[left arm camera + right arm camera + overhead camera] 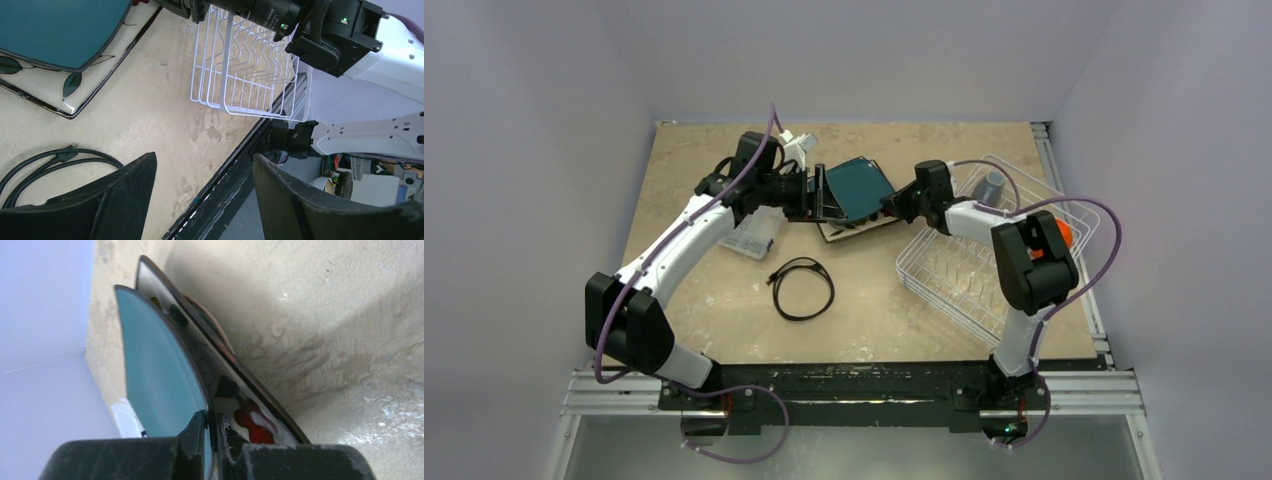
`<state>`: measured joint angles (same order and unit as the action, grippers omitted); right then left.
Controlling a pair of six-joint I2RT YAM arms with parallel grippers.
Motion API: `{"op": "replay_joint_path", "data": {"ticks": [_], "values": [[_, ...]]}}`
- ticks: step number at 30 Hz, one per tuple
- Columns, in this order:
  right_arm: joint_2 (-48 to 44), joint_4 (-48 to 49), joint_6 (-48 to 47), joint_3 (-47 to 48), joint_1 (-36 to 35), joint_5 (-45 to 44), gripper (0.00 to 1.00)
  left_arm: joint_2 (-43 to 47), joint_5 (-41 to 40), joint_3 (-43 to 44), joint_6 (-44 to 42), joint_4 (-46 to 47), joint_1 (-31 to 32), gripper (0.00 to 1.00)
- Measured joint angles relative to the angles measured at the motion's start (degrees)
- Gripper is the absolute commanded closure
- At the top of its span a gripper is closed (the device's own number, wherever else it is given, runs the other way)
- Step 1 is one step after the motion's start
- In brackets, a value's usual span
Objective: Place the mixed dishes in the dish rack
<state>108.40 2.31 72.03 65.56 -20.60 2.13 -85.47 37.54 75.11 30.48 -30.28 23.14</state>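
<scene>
Now nipping the rim of the dark teal squarish plate (160, 390) atop the patterned plate (235, 405), left of the dish rack (984, 260), with the right gripper (212, 440), left gripper (205, 195) spread: may slip or swing on lifting from so thin an edge hold.

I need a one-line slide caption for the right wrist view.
Right gripper shut on the rim of the teal plate, over the patterned plate.

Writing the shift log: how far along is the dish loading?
Done: the grey-blue mug and orange bowl appear to sit in the dish rack. In hand: the right end effector is shut on the rim of the teal plate; the left end effector is open nearby. Left: that plate and the patterned plate under it, both outside the rack.
</scene>
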Motion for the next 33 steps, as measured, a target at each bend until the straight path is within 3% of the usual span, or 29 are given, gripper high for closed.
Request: {"op": "replay_joint_path", "data": {"ticks": [15,33], "values": [[-4.92,21.29,-0.20,-12.63,3.91,11.41,1.00,0.00,0.20,0.00,0.20,0.26,-1.81,0.31],[-9.31,25.20,-0.66,-15.45,6.01,19.54,1.00,0.85,1.01,0.00,0.44,0.79,-9.09,0.31]]}}
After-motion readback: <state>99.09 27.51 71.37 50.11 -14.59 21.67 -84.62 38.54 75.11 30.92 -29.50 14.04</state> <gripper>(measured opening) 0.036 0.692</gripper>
